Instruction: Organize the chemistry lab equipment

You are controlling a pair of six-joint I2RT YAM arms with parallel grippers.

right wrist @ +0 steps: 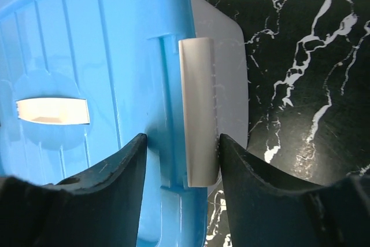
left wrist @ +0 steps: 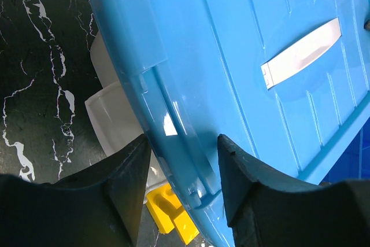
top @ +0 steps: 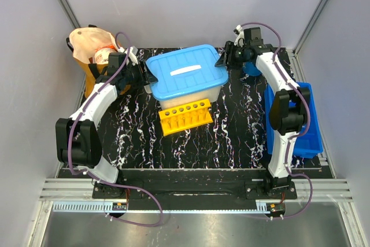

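A clear storage box with a blue lid (top: 185, 76) stands at the back middle of the black marbled table. My left gripper (top: 142, 76) is open, its jaws straddling the lid's left edge (left wrist: 173, 114). My right gripper (top: 223, 59) is open, its jaws either side of the grey latch (right wrist: 199, 108) on the lid's right edge (right wrist: 87, 56). A yellow tube rack (top: 185, 115) lies in front of the box and shows under the lid in the left wrist view (left wrist: 170, 215). The safety glasses, yellow-orange piece and clear tubes are not in view.
A brown cloth bag (top: 89, 50) stands at the back left corner, behind my left arm. A blue bin (top: 300, 122) sits along the right edge under my right arm. A small blue round item (top: 252, 69) lies behind my right gripper. Grey walls enclose the table.
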